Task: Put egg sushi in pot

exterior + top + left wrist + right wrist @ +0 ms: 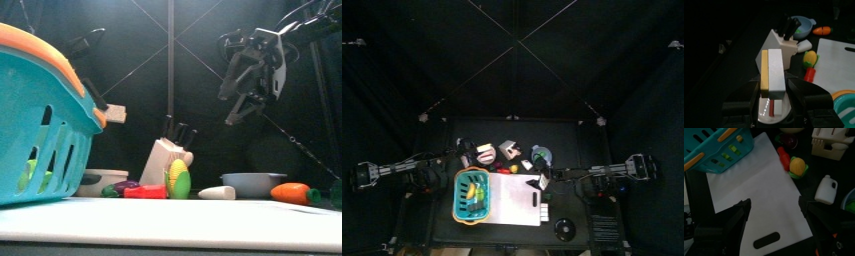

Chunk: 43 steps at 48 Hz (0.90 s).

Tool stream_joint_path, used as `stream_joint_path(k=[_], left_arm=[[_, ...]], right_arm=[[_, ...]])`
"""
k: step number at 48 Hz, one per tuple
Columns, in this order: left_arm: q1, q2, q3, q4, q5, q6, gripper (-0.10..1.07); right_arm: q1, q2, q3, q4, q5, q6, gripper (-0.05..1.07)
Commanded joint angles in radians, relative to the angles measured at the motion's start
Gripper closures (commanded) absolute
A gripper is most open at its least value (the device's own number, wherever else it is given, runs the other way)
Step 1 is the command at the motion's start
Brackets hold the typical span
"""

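The egg sushi [773, 72], a white rice block with a yellow layer along one side, stands between my left gripper's [775, 86] jaws, which are shut on it. In the front view the egg sushi [114, 113] hangs in the air above the pot [96, 181], a small pale round vessel left of the knife block. Just under the sushi in the left wrist view is the pot [765, 116], with something red inside. My right gripper [774, 210] is open with nothing in it, over the white board [757, 193]; in the front view it hangs high at the right [238, 105].
A teal basket [40, 130] fills the front left. Behind the board stand a knife block [166, 160], corn [178, 180], a grey-blue bowl [251, 182], a carrot [290, 192] and a white bottle [825, 189].
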Motion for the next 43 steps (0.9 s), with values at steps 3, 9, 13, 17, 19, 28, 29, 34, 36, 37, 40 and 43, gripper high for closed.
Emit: stream_joint_path(k=[3, 9, 13, 17, 19, 28, 29, 34, 36, 37, 40, 43], left_arm=[[0.048, 0.032, -0.021, -0.026, 0.038, -0.002, 0.32], [0.057, 0.081, -0.035, -0.035, 0.077, -0.002, 0.31], [0.061, 0.115, -0.04, -0.035, 0.086, -0.002, 0.31], [0.064, 0.147, -0.044, -0.035, 0.084, -0.002, 0.3], [0.064, 0.16, -0.046, -0.034, 0.084, -0.002, 0.29], [0.074, 0.193, -0.055, -0.035, 0.084, -0.002, 0.23], [0.077, 0.195, -0.055, -0.035, 0.084, -0.002, 0.22], [0.081, 0.196, -0.058, -0.035, 0.084, -0.003, 0.15], [0.081, 0.196, -0.057, -0.035, 0.086, -0.003, 0.13], [0.08, 0.196, -0.057, -0.035, 0.087, -0.005, 0.11], [0.083, 0.196, -0.055, -0.035, 0.086, -0.008, 0.09], [0.083, 0.196, -0.054, -0.037, 0.083, -0.009, 0.08]], right_arm=[[-0.009, -0.002, -0.009, 0.0, -0.006, -0.005, -0.02], [-0.015, 0.011, -0.011, -0.002, -0.008, -0.003, -0.02], [-0.015, 0.015, -0.012, -0.002, -0.008, -0.003, -0.02], [-0.015, 0.018, -0.012, 0.0, -0.008, -0.003, -0.02], [-0.015, 0.02, -0.012, 0.0, -0.008, -0.003, -0.02], [-0.015, 0.021, -0.014, 0.0, -0.006, -0.003, -0.02], [-0.015, 0.021, -0.014, 0.0, -0.008, -0.003, -0.02], [-0.015, 0.021, -0.012, 0.003, -0.006, -0.003, -0.02], [-0.015, 0.021, -0.011, 0.003, -0.006, -0.003, -0.02], [-0.015, 0.021, -0.011, 0.003, -0.006, -0.002, -0.02], [-0.015, 0.021, -0.009, 0.003, -0.006, -0.002, -0.02], [-0.015, 0.023, -0.009, 0.003, -0.006, -0.002, -0.02]])
